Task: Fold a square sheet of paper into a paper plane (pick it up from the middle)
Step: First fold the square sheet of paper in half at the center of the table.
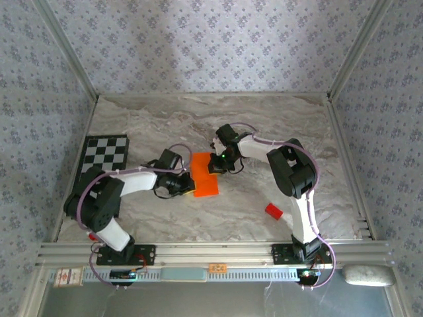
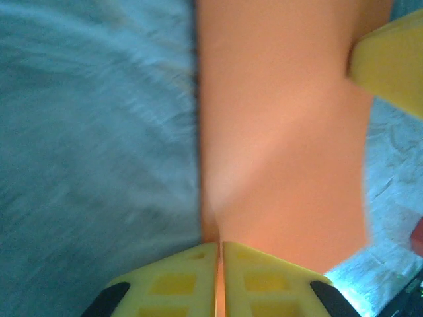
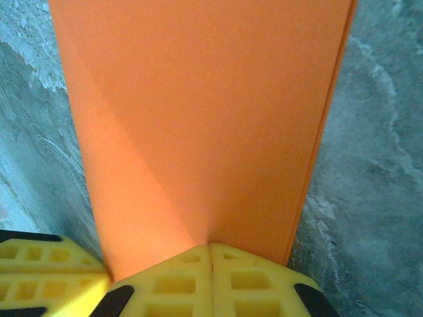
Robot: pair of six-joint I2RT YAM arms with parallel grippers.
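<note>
Left claw (image 2: 219, 249) still slightly open, right claw (image 3: 210, 249) pinches the orange sheet (image 1: 205, 178).

**Table layout**

Marbled grey-beige table (image 1: 277, 119), closed in by patterned panels (image 1: 198, 46) at far, left and right sides. Black-and-white checkerboard mat (image 1: 106, 153) flat at far left, close to the left wall. Bright orange square sheet of paper (image 1: 205, 175) near the centre, folded to an oblong; resting on the surface or lifted off it, cannot tell. One small red block (image 1: 273, 211) right of centre toward the near edge, well apart from sheet and mat.
</note>
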